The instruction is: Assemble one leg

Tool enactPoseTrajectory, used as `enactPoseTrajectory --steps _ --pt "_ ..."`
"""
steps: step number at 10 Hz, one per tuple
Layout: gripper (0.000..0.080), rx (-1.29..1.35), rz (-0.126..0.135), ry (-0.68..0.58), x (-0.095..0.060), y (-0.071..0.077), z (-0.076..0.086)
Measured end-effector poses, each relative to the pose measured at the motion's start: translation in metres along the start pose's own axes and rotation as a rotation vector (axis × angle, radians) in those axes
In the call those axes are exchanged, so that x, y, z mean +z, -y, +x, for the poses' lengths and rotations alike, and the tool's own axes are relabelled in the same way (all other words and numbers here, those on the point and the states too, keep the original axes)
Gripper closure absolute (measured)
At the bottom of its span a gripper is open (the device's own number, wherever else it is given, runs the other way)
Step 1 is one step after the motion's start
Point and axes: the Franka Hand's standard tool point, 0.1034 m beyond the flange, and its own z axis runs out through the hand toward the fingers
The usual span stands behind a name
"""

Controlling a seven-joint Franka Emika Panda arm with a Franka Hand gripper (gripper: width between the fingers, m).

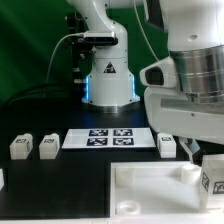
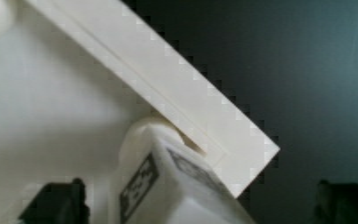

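Observation:
A leg (image 1: 213,178), a small white blocky peg with a black tag, stands at the corner of the white tabletop (image 1: 150,192) on the exterior view's right. In the wrist view this leg (image 2: 172,185) sits at a round corner socket by the tabletop's edge (image 2: 158,80). My gripper (image 2: 197,206) straddles it from above. Its dark fingers (image 2: 55,203) stand apart from the leg with a gap on each side, so it is open. In the exterior view the gripper (image 1: 207,158) hangs just over the leg.
Two spare legs (image 1: 20,146) (image 1: 48,146) lie at the exterior view's left and a third (image 1: 168,146) by the marker board (image 1: 110,137). The robot base (image 1: 108,75) stands behind. The table is black.

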Motion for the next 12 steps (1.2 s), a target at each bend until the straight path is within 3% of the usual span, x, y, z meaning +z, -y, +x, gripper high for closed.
enactPoseTrajectory --steps 1,2,4,6,8,9,10,12 --pt "0.0156 -0.126 -0.001 0.001 0.0009 -0.0011 0.0007" --pt "0.0151 -0.275 -0.019 -0.007 0.0005 -0.0021 0.0015" --pt "0.0150 -0.659 -0.078 -0.037 0.0001 -0.0036 0.0081" --pt "0.0150 -0.624 -0.076 -0.038 0.0003 -0.0032 0.0076" --pt "0.0402 -0.576 -0.074 -0.039 0.0004 -0.0031 0.0074" --pt "0.0402 -0.452 -0.068 -0.043 0.0001 -0.0031 0.0078" --pt "0.0491 -0.336 -0.063 -0.044 0.0002 -0.0040 0.0086" --pt "0.0491 -0.164 -0.055 -0.050 0.0007 -0.0056 0.0103"
